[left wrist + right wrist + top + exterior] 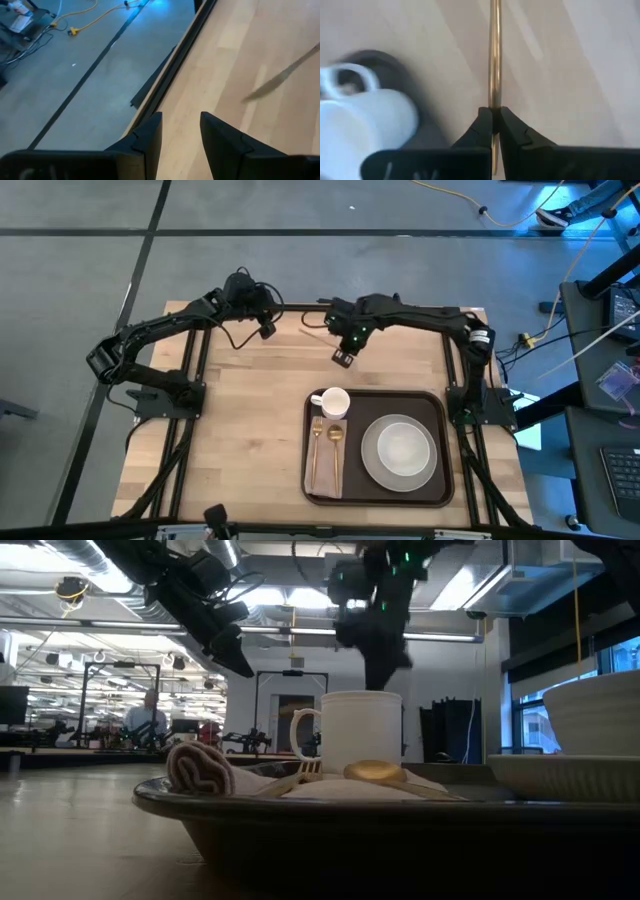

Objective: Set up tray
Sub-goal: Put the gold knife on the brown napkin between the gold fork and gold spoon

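Nearest the low camera, the tray [376, 448] is sitting at the table's [240, 430] front right, carrying a plate [399, 451], napkin [324, 470] and mug [333, 402]. Just beyond its far edge, the right gripper [493, 120] is pinching a gold utensil [494, 55]. Back left, the left gripper [181, 132] is hanging narrowly open.

Tray [440, 448] dark brown. Plate [400, 452] white, mug [333, 402] white. Napkin [324, 462] tan, with a gold fork [316, 442] and gold spoon [336, 440] on it. Table [240, 420] light wood — pale planks, visible grain. Right gripper [495, 122] black, clamped on a thin gold-coloured utensil [494, 55]. Left gripper [181, 132] black. Floor [80, 270] grey — dark seam lines.
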{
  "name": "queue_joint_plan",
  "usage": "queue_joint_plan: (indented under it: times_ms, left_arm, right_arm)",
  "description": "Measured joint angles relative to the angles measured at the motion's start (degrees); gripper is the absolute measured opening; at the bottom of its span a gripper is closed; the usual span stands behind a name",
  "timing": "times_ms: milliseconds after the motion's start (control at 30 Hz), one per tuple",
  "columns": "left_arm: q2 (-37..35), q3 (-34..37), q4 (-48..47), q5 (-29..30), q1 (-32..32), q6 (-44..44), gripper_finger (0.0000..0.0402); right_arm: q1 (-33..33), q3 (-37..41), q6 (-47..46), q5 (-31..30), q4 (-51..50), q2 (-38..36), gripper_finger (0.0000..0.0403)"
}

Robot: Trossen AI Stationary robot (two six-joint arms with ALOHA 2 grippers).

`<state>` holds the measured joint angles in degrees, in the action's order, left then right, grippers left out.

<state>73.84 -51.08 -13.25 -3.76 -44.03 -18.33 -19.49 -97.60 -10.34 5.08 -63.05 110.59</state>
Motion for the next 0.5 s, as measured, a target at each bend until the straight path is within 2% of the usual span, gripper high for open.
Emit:
queue_joint_plan:
  times_ms: [133, 300, 500]
  left_arm:
    - [0.0, -0.1, -0.1, 1.8, 0.0, 0.0, 0.0127]
    - [0.0, -0.1, -0.2, 1.8, 0.1, 0.5, 0.0127]
    - [-2.0, -0.1, -0.3, -4.6, 0.5, 2.4, 0.0127]
  right_arm:
    - [3.5, -8.2, -12.6, -0.2, -10.8, 0.0, 0.0008]
    - [12.1, -16.4, -29.2, -3.8, -19.3, -0.1, 0.0008]
    - [27.6, -22.0, -54.7, -6.6, -22.2, -0.2, 0.0008]
